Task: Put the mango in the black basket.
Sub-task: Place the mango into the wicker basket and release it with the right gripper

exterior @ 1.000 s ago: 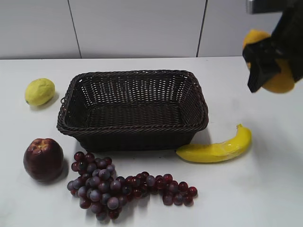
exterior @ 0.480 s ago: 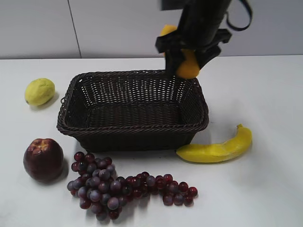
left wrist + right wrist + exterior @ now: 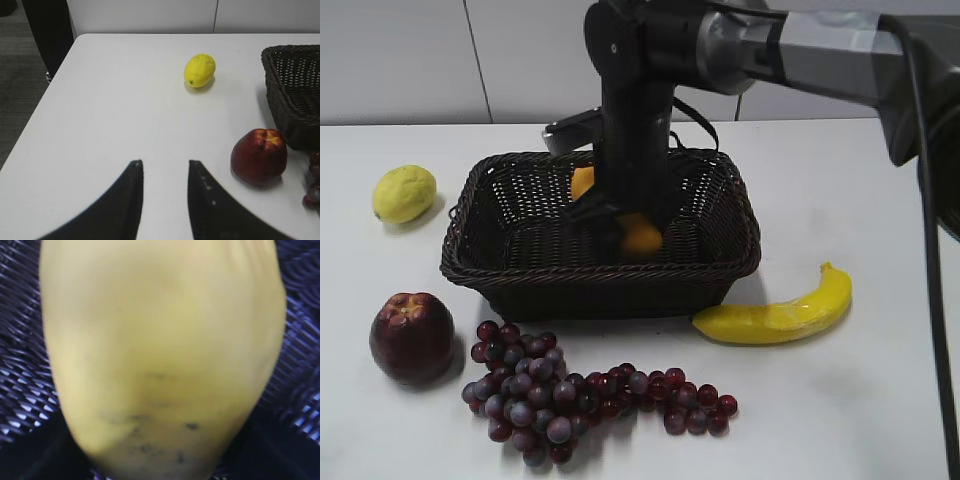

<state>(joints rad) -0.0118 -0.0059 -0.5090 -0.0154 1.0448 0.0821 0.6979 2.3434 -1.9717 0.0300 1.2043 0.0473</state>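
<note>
The mango point(image 3: 642, 236) is orange-yellow and sits low inside the black basket point(image 3: 480, 262), with its middle hidden behind my right arm. My right gripper point(image 3: 620, 215) reaches down into the basket and is shut on the mango. In the right wrist view the mango point(image 3: 160, 355) fills the frame, with dark basket weave point(image 3: 20, 365) around it; the jaws are hidden. I cannot tell whether the mango touches the basket floor. My left gripper point(image 3: 163, 165) is open and empty over bare table, and does not show in the exterior view.
A lemon point(image 3: 403, 193) lies left of the basket. A red apple point(image 3: 412, 337) and a bunch of grapes point(image 3: 570, 390) lie in front. A banana point(image 3: 778, 312) lies at the front right. The left wrist view shows the lemon point(image 3: 200, 70), the apple point(image 3: 259, 156), a basket corner point(image 3: 295, 100) and the table's left edge.
My right arm has carried the mango from the far right, over the basket's back rim, and down into the basket. The other fruit has not moved.
</note>
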